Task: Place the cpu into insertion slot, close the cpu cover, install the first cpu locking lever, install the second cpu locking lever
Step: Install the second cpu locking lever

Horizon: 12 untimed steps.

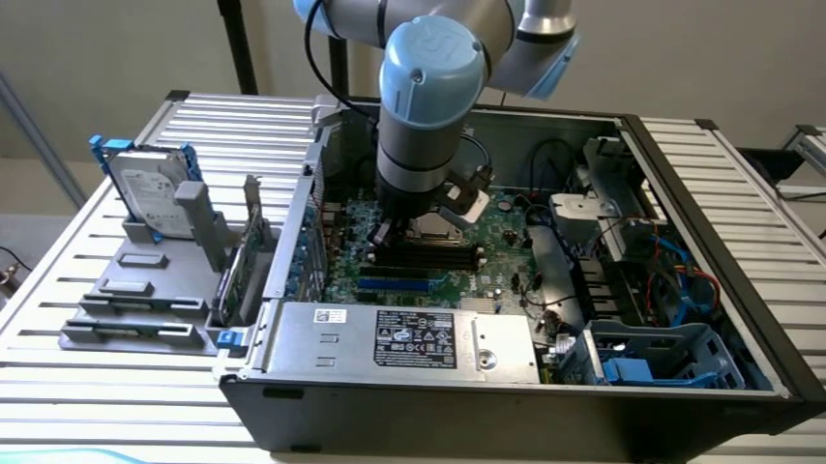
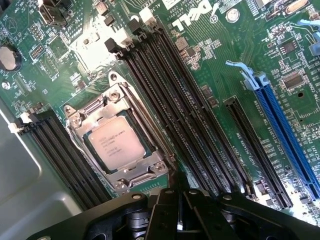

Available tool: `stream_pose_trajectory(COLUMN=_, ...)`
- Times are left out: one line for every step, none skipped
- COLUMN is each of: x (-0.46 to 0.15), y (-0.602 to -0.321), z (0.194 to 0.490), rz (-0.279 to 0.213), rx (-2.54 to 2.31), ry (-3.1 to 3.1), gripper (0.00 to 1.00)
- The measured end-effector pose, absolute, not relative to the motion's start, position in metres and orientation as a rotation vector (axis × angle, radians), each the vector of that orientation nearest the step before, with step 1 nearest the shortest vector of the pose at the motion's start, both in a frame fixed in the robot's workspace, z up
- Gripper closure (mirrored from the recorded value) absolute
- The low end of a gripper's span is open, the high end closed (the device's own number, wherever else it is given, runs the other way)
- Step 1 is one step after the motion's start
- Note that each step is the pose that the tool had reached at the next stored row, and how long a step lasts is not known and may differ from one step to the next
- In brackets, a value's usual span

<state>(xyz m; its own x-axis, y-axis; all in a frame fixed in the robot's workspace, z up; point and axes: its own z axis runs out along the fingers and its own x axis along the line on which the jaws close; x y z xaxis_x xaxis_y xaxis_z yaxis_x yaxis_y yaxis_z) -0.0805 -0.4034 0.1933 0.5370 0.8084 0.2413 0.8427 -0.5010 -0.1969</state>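
The hand (image 2: pixel 180 210), fingers together and holding nothing, hovers just beside the insertion slot (image 2: pixel 120 145). The cpu (image 2: pixel 117 145) lies seated there, the cpu cover (image 2: pixel 112 102) seemingly down. A lever could slip free unlatched.

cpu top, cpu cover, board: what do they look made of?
The cpu top: pale silvery-beige metal, matte, with faint printed markings. The cpu cover: thin stamped metal frame, bright silver, glinting at edges and screws. The board: green lacquered circuit laminate, likely fibreglass, with fine traces and white print.
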Motion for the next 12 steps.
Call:
stream_pose_trajectory(x=-0.081, y=-0.403, z=0.193, rz=-0.166, rx=-2.492, ry=-1.377, gripper=0.89)
stream_pose_trajectory(x=-0.081, y=-0.403, z=0.193, rz=-0.163, rx=-2.495, ry=-1.379, gripper=0.89)
stream_pose_trajectory(x=-0.081, y=-0.403, z=0.193, rz=-0.161, rx=-2.499, ry=-1.380, gripper=0.89)
stream_pose_trajectory(x=-0.081, y=-0.403, z=0.193, rz=-0.159, rx=-2.501, ry=-1.382, gripper=0.89)
stream_pose_trajectory(x=-0.081, y=-0.403, z=0.194, rz=-0.157, rx=-2.503, ry=-1.383, gripper=0.89)
stream_pose_trajectory(x=-0.081, y=-0.403, z=0.195, rz=-0.156, rx=-2.504, ry=-1.383, gripper=0.89)
stream_pose_trajectory(x=-0.081, y=-0.403, z=0.196, rz=-0.156, rx=-2.504, ry=-1.383, gripper=0.89)
stream_pose_trajectory(x=-0.081, y=-0.403, z=0.199, rz=-0.156, rx=-2.505, ry=-1.383, gripper=0.89)
stream_pose_trajectory(x=-0.081, y=-0.403, z=0.203, rz=-0.156, rx=-2.505, ry=-1.384, gripper=0.89)
stream_pose_trajectory(x=-0.081, y=-0.403, z=0.207, rz=-0.155, rx=-2.506, ry=-1.384, gripper=0.89)
stream_pose_trajectory(x=-0.081, y=-0.403, z=0.211, rz=-0.155, rx=-2.506, ry=-1.384, gripper=0.89)
stream_pose_trajectory(x=-0.081, y=-0.403, z=0.213, rz=-0.155, rx=-2.506, ry=-1.384, gripper=0.89)
